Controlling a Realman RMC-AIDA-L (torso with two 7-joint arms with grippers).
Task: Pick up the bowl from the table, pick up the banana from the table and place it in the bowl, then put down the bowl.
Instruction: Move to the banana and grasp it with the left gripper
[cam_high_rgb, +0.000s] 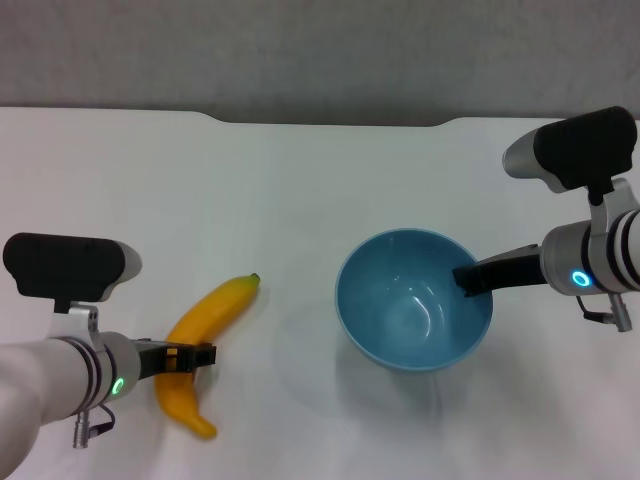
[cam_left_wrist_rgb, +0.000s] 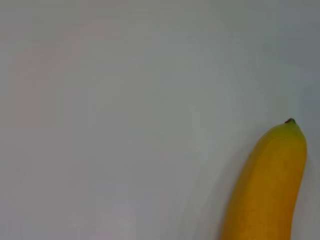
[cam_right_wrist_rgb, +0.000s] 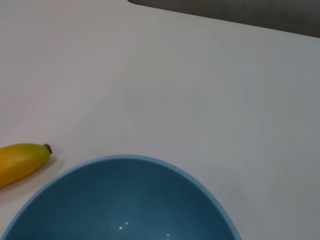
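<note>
On plain white matte table (cam_high_rgb: 300, 180), far edge dark, notched at 12 o'clock; grey wall beyond. Bowl (cam_high_rgb: 405, 320) right of centre, at 4 o'clock: round, light blue, glossy inside with highlights. Right gripper (cam_high_rgb: 472, 279) clamped on bowl's rim at its 3 o'clock side, one finger inside. Banana (cam_high_rgb: 205, 325) at 8 o'clock, well apart from bowl: curved, smooth, yellow-orange, plastic-looking, dark tip toward 1 o'clock. Left gripper (cam_high_rgb: 192, 354) across banana's middle; grip state cannot tell.
</note>
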